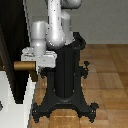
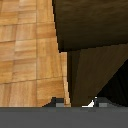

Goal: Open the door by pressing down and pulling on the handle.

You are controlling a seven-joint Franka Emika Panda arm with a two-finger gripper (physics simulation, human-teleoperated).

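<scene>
The door (image 1: 12, 35) is a tall dark panel with a pale frame (image 1: 11, 100), at the exterior view's left. The tan handle (image 1: 22, 65) sticks out from it towards the robot. My white-grey gripper (image 1: 32, 66) reaches down over the handle's outer end. In the wrist view the brown handle (image 2: 85, 75) looms close and runs between my two fingertips (image 2: 55, 103), which stand apart on either side of it. The gripper (image 2: 74, 103) looks open, straddling the bar, with a small gap on one side. The contact itself is hidden.
The black robot pedestal (image 1: 65, 75) stands on a spread base (image 1: 65, 107), just to the exterior view's right of the door. A wood parquet floor (image 1: 110, 65) lies around it and also shows in the wrist view (image 2: 25, 55).
</scene>
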